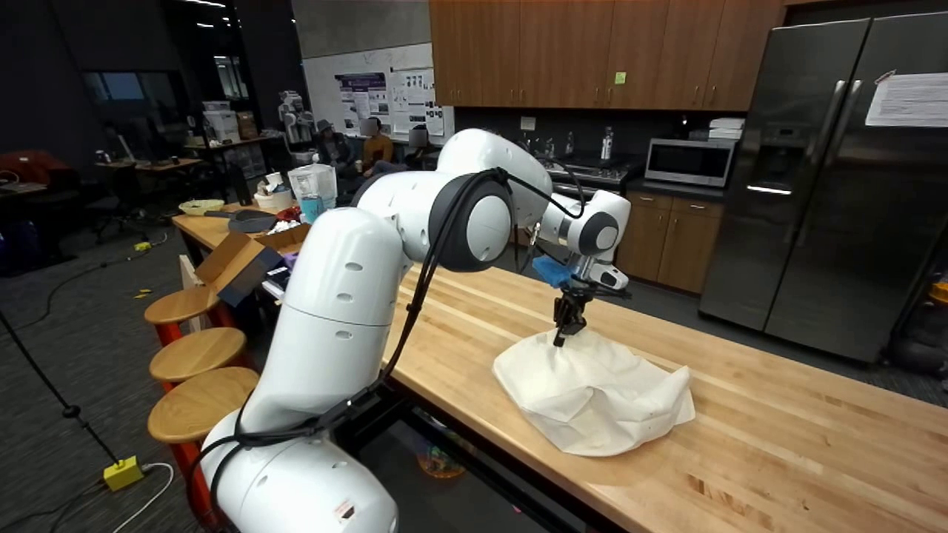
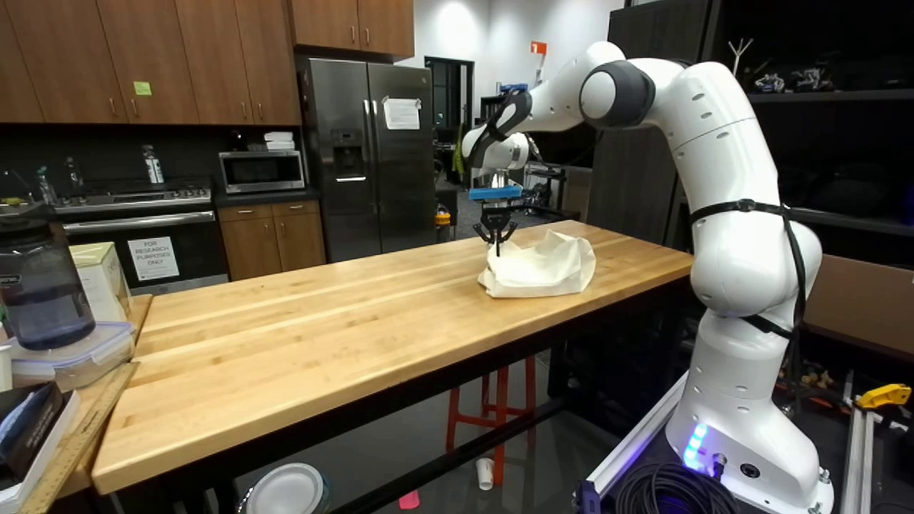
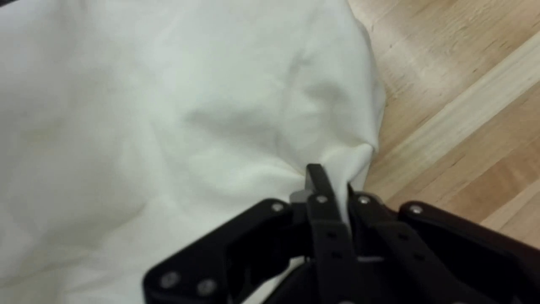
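A crumpled off-white cloth (image 1: 600,403) lies on the wooden table (image 1: 778,459). It also shows in an exterior view (image 2: 546,270), where one side stands up in a raised fold, and it fills much of the wrist view (image 3: 177,118). My gripper (image 1: 561,337) points down at the cloth's edge. In the wrist view my gripper (image 3: 333,181) has a pinched fold of the cloth between its two black fingers. The fingers are nearly together with the fold gripped. In an exterior view the fingertips (image 2: 498,246) are at the cloth's near-fridge edge. What lies under the cloth is hidden.
An open cardboard box (image 1: 241,266), a grey pan (image 1: 248,220) and a clear container (image 1: 314,189) are at one table end. A dark water jug (image 2: 43,285) and a lidded plastic box (image 2: 78,357) show there too. Wooden stools (image 1: 196,355) stand beside the table.
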Tool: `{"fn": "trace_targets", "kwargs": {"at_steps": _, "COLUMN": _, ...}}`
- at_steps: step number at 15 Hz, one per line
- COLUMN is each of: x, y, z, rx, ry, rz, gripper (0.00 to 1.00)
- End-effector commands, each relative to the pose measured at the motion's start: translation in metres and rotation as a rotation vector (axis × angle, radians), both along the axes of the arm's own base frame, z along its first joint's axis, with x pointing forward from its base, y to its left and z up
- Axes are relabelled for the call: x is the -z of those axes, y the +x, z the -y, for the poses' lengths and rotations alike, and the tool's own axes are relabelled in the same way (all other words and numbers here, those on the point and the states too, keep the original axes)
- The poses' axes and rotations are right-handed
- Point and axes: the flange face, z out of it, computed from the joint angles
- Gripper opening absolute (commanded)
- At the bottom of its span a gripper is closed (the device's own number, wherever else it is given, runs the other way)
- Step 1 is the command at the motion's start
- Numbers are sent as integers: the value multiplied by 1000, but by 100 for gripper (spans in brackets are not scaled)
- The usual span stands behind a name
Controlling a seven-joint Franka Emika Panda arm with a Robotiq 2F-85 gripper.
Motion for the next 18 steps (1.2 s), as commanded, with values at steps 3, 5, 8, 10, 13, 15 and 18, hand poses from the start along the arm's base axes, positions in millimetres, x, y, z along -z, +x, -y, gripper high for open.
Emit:
{"fn": "trace_targets", "kwargs": {"at_steps": 3, "x": -21, "y": 26, "z": -44, "rx": -147, "ry": 20, "rz": -10, "gripper": 1}}
{"fn": "trace_targets", "kwargs": {"at_steps": 5, "x": -17, "y": 30, "z": -62, "rx": -229, "ry": 19, "rz": -41, "gripper": 1}}
{"fn": "trace_targets", "kwargs": {"at_steps": 8, "x": -3, "y": 26, "z": -81, "rx": -366, "ry": 36, "rz": -142, "gripper": 1}}
{"fn": "trace_targets", "kwargs": {"at_steps": 10, "x": 7, "y": 19, "z": -84, "rx": -419, "ry": 40, "rz": -223, "gripper": 1}}
{"fn": "trace_targets", "kwargs": {"at_steps": 13, "x": 14, "y": 10, "z": -73, "rx": -445, "ry": 40, "rz": -292, "gripper": 1}}
{"fn": "trace_targets", "kwargs": {"at_steps": 15, "x": 12, "y": 10, "z": -59, "rx": -436, "ry": 26, "rz": -285, "gripper": 1}}
{"fn": "trace_targets", "kwargs": {"at_steps": 18, "x": 5, "y": 16, "z": -34, "rx": -369, "ry": -23, "rz": -257, "gripper": 1}}
